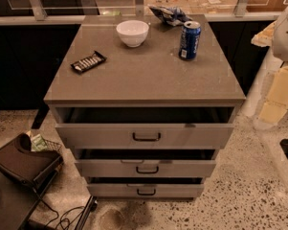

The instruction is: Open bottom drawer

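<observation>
Gripper: the pale gripper hangs at the right edge of the frame, beside the cabinet and about level with its top edge. It touches nothing.
Gripper state: cannot be told from this view.
Bottom drawer: the bottom drawer is the lowest of three grey fronts, at lower centre of the frame, just above the floor. A dark slit shows above it, so it looks barely ajar at most, not pulled out.
Handle: the handle is a small dark bar in the middle of the front, with its long axis running left to right.
Key relation: the handle lies down and to the left of the gripper, well apart from it, with the two upper drawers between them in height.
Next move, judged: lower the gripper past the jutting top drawer, turn it across the bar, then pull toward the bottom of the frame.
On top: a bowl and a can, clear of the work.
</observation>
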You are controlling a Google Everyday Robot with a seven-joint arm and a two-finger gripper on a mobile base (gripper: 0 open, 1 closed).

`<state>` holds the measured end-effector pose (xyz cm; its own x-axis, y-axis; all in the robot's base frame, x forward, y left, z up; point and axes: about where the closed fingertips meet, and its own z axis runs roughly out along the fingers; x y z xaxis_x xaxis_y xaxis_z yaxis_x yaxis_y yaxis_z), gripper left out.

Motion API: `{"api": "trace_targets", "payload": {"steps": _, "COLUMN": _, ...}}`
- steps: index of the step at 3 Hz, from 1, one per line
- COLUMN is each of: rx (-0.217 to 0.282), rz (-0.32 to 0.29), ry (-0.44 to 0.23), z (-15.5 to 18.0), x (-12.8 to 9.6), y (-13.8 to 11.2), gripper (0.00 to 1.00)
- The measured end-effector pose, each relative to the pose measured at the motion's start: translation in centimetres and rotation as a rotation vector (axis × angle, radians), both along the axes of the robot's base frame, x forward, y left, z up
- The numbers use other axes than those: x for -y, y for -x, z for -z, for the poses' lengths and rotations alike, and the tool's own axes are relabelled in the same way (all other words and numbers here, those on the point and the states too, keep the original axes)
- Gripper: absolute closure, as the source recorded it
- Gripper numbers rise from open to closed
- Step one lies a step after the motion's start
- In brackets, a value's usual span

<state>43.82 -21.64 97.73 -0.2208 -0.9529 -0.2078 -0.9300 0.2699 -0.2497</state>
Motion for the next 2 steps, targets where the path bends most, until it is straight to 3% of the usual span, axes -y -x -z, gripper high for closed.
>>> {"api": "trace_targets", "payload": {"steps": 1, "rx": 0.000, "rz": 0.000, "ry": 0.000, "z": 0.0, "x": 0.0, "y": 0.0, "gripper": 0.00}}
{"api": "trace_targets", "payload": {"steps": 2, "rx": 0.019, "rz": -0.005, "ry": -0.026, "z": 2.4, "x": 0.4, "y": 0.4, "gripper": 0.00}}
